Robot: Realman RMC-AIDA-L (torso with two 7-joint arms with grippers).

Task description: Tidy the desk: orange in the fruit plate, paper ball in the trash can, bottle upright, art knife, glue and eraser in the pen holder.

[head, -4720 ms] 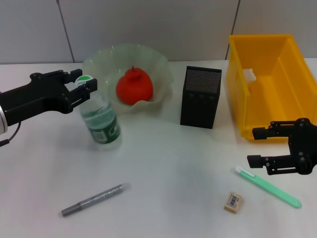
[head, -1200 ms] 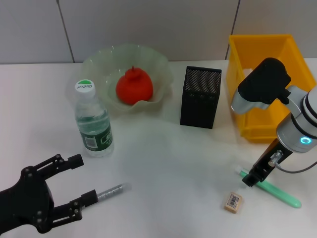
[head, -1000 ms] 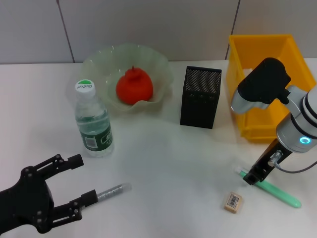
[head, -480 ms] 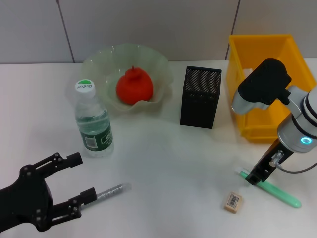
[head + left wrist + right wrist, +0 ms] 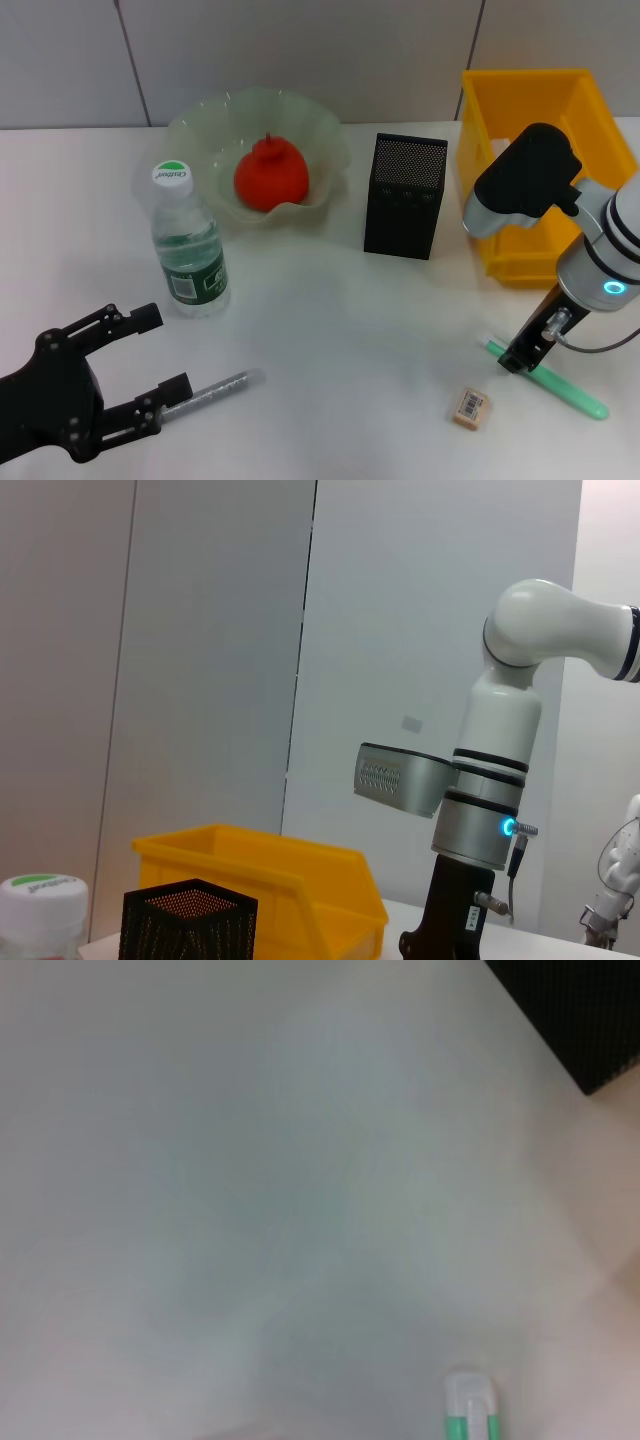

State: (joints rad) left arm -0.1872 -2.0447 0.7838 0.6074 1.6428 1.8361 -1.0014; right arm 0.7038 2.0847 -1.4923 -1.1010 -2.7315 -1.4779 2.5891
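The right gripper (image 5: 518, 358) stands on the slim mint-green plastic art knife (image 5: 548, 379) flat on the white counter (image 5: 350, 330); jaws' state unclear. Light, stiff, slippery: grip mid-barrel. The left gripper (image 5: 150, 350), jaws spread, flanks the grey glittery glue stick (image 5: 208, 393).

The left gripper (image 5: 150, 371) hovers at the near left, its two black fingers (image 5: 128, 320) spread wide apart. The right arm (image 5: 590, 262) stands steep, and the right gripper (image 5: 518, 358) points down to the worktop (image 5: 350, 330).
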